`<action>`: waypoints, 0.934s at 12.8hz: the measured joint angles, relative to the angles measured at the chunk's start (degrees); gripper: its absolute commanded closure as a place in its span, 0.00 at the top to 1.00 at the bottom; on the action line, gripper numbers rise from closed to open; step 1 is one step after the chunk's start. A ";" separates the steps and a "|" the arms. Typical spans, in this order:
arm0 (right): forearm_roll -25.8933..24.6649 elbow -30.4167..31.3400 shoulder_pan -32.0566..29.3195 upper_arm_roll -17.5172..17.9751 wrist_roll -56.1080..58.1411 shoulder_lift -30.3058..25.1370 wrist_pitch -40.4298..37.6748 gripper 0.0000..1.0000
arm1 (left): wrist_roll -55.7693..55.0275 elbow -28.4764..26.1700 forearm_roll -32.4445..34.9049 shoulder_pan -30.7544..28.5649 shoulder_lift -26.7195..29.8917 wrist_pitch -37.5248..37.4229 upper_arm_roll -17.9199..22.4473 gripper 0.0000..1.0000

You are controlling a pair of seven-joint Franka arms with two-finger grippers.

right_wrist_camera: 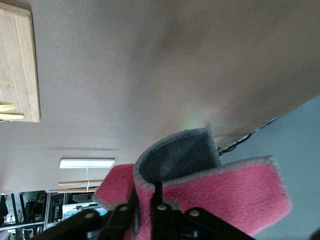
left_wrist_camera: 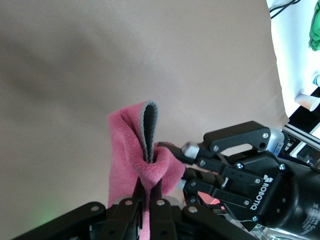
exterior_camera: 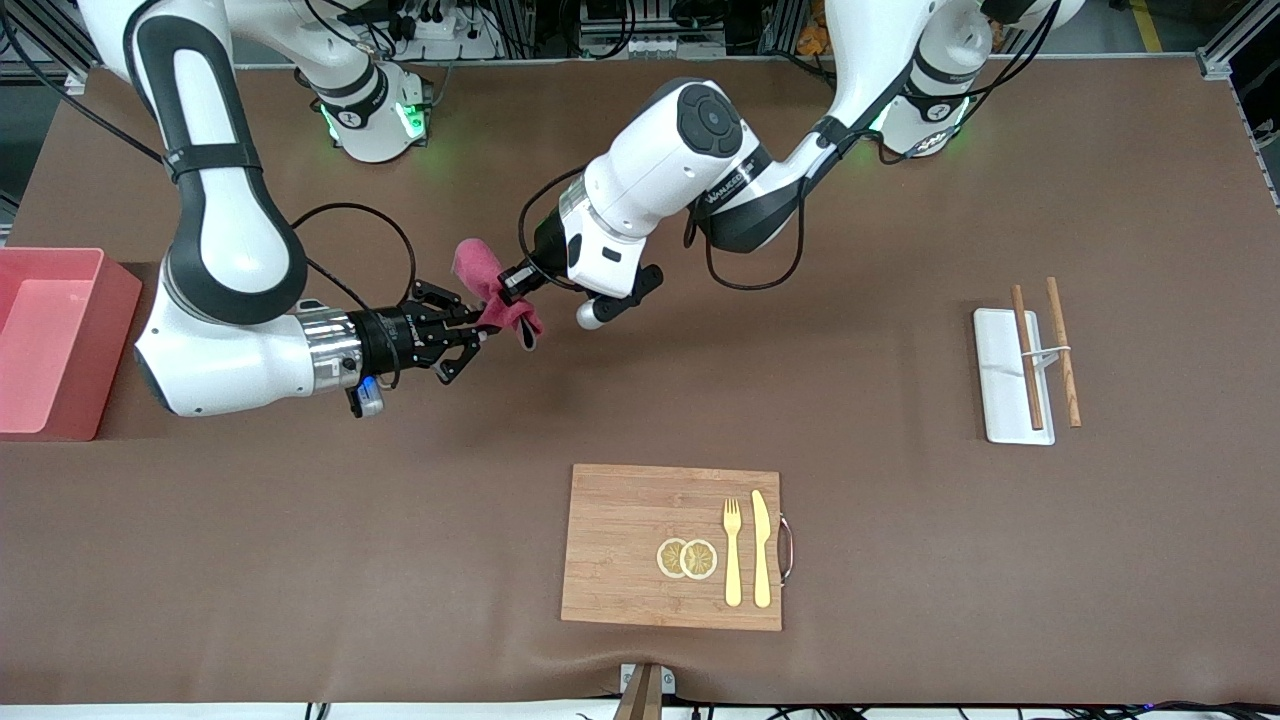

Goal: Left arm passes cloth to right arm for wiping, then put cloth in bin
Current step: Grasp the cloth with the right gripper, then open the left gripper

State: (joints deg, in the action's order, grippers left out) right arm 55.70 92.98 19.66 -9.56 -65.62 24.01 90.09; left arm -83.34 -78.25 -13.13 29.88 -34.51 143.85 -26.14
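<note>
Bin is cut off at the frame edge. Over the desk, left gripper and right gripper both clamp the cloth between them.

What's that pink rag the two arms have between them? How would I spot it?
Look above the middle of the brown table, up from the wooden board, where the two white arms meet. The left gripper and the right gripper both pinch the cloth in the air there. It is soft, crumpled and magenta, unlike the rigid pink bin at the right arm's end.
</note>
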 measured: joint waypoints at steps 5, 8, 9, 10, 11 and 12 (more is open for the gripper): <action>-0.01 -0.06 -0.42 -0.52 2.16 0.00 -0.12 0.00 | -0.05 0.00 0.00 0.10 -0.12 0.00 0.00 0.00; -2.12 -1.99 -1.89 -0.75 4.73 -0.17 -0.30 0.00 | -0.05 0.17 0.00 0.10 -0.20 0.78 0.03 0.41; -3.91 -3.10 -2.35 -0.67 6.66 -0.38 -0.96 0.00 | -0.05 0.47 0.00 0.12 -0.34 1.75 0.02 0.99; -6.50 -3.99 -2.53 -0.73 8.83 -0.62 -0.72 0.00 | -0.05 0.73 0.03 0.11 -0.33 1.82 0.03 1.00; -8.73 -4.46 -2.99 -0.90 11.47 -0.67 -0.30 0.00 | -0.05 0.93 0.06 0.05 -0.13 1.61 0.05 1.00; -10.09 -4.52 -3.73 -0.98 13.94 -0.63 -0.07 0.00 | -0.05 1.21 0.07 -0.04 0.13 1.51 0.07 1.00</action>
State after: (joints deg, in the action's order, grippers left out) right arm 45.61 88.46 15.93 -10.54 -51.68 23.37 90.02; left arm -83.39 -77.03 -13.06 29.84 -34.38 145.36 -26.07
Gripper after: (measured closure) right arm 0.982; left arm 0.648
